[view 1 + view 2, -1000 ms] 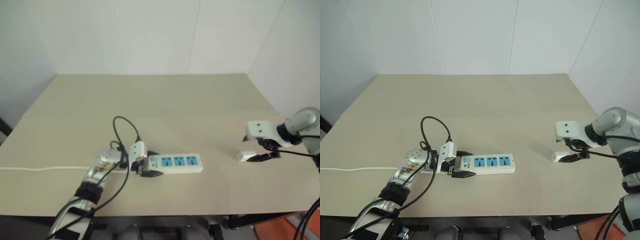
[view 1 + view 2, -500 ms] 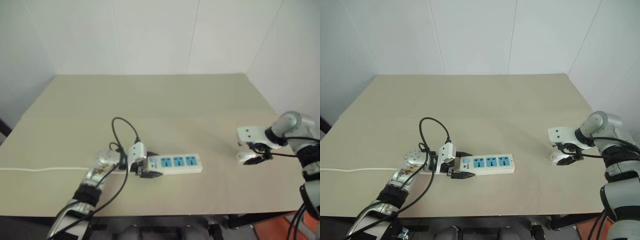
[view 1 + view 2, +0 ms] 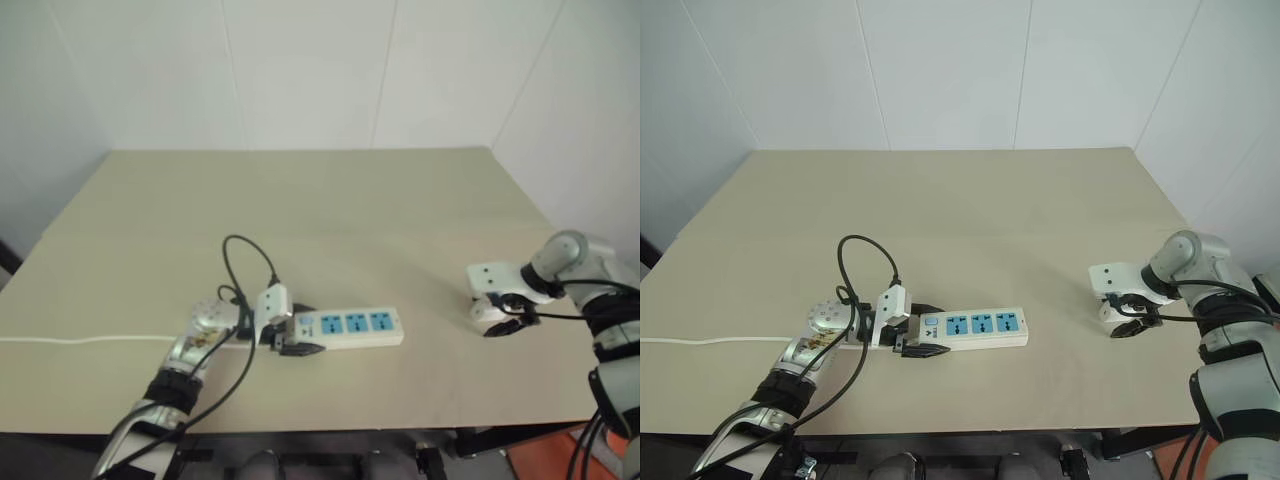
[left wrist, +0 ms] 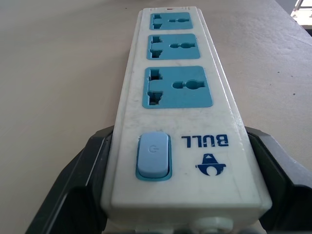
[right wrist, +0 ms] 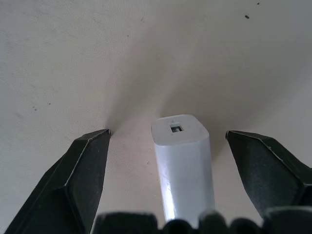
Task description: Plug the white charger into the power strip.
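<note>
The white charger (image 5: 183, 165) lies on its side on the table (image 3: 970, 210) at the lower right of the head view, well apart from the power strip (image 3: 975, 327), which sits lower centre. In my right wrist view the charger runs straight up the middle, its small port end facing away from me, and my right gripper (image 5: 168, 141) straddles it: the two black fingers (image 5: 83, 170) stand apart on either side with a clear gap of table showing between each pad and the charger's flanks. Nothing is gripped yet on that side. I cannot make out from here which way the prongs face; they are hidden under or behind the body, so I take that as unknown.

My left gripper (image 4: 175, 185) is clamped on the switch end of the power strip, one finger against each long edge, with the blue switch (image 4: 154, 156) just ahead of me and the three blue sockets (image 4: 177, 87) running off toward the upper part of that view, all empty. The strip's thin cord (image 3: 80, 338) trails off to the left edge of the head view.

What worries me is the closing. The charger is smooth, rounded and lying flat, so if one pad meets it first it may skid or swivel on the table instead of seating between the pads. A grip too near the port end could let it tip once lifted, and then the prongs would meet the socket crooked.
</note>
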`<action>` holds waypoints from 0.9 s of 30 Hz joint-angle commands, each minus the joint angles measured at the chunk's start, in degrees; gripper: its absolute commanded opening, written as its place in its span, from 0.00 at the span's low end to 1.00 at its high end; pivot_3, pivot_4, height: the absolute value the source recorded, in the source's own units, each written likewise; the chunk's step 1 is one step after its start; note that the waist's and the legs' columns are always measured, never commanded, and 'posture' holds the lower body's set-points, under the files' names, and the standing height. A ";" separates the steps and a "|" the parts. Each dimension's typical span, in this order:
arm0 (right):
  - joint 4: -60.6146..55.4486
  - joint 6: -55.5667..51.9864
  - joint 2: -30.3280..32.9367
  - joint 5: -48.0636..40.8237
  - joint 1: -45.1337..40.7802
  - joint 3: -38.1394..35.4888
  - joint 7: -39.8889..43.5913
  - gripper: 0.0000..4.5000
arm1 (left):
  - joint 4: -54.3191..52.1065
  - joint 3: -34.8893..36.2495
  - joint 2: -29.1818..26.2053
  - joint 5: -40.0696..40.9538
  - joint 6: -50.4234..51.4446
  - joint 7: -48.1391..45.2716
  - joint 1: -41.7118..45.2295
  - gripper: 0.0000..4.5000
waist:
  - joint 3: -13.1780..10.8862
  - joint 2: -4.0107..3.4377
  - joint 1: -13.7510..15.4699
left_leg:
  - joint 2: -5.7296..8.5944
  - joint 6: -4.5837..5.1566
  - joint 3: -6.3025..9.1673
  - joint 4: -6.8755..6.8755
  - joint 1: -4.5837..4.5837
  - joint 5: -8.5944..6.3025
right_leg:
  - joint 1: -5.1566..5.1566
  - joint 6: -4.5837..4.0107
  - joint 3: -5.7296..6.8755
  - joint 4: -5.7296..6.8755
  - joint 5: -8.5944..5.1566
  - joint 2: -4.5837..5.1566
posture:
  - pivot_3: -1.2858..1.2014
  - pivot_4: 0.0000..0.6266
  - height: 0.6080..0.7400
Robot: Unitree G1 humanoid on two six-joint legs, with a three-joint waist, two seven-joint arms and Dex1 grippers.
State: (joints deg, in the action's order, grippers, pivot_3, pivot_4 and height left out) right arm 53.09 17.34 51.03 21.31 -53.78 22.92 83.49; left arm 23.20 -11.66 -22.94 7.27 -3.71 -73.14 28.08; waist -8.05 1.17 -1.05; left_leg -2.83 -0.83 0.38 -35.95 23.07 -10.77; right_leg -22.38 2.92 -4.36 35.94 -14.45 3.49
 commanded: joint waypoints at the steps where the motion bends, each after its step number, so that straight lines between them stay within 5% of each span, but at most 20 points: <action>1: 0.64 1.21 -0.03 0.65 -1.77 -0.02 -0.39 0.72 | -1.24 -0.53 -0.85 0.07 0.41 0.19 -0.94 0.74 | 0.00 0.00 -0.02 | 0.00 0.00 0.00 0.00 0.00 0.00 | 0.00 0.00 0.00 0.00 0.00 0.00 | 0.52 0.24 1.00; 7: 1.36 1.63 -0.72 1.10 -1.62 0.24 -0.83 0.26 | -1.68 -0.54 -1.22 0.16 0.62 0.33 -1.30 0.74 | 0.00 0.00 -0.12 | 0.00 0.00 0.00 0.00 -0.08 0.00 | 0.07 0.00 -0.01 0.00 0.00 0.00 | 0.52 0.24 1.00; 17: -6.22 -2.19 -1.99 -4.31 -0.40 -3.43 0.87 0.26 | -2.10 -0.72 -1.76 0.35 0.57 0.56 -1.86 0.74 | 0.00 0.00 -0.44 | 0.00 0.00 0.00 0.01 -0.17 0.00 | 0.11 -0.01 -0.03 0.07 0.00 -0.01 | 0.52 0.24 1.00; 27: -36.01 -33.15 -13.19 -30.18 3.43 -18.16 -1.53 0.26 | 0.22 -0.97 -1.33 0.61 0.10 0.30 -0.09 0.74 | 0.00 -0.01 -0.62 | -0.01 0.00 0.03 0.01 -0.13 0.00 | 0.09 -0.01 -0.05 0.14 0.00 -0.02 | 0.52 0.24 1.00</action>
State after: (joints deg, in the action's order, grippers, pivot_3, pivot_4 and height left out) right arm 22.27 -10.47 38.42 -4.00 -51.17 7.40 83.24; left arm 22.50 -12.09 -24.12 8.38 -3.62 -72.62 27.36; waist -8.05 1.15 -1.67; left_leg -2.85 -0.82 0.43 -35.94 22.95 -10.77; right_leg -22.28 2.90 -4.38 36.08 -14.45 3.47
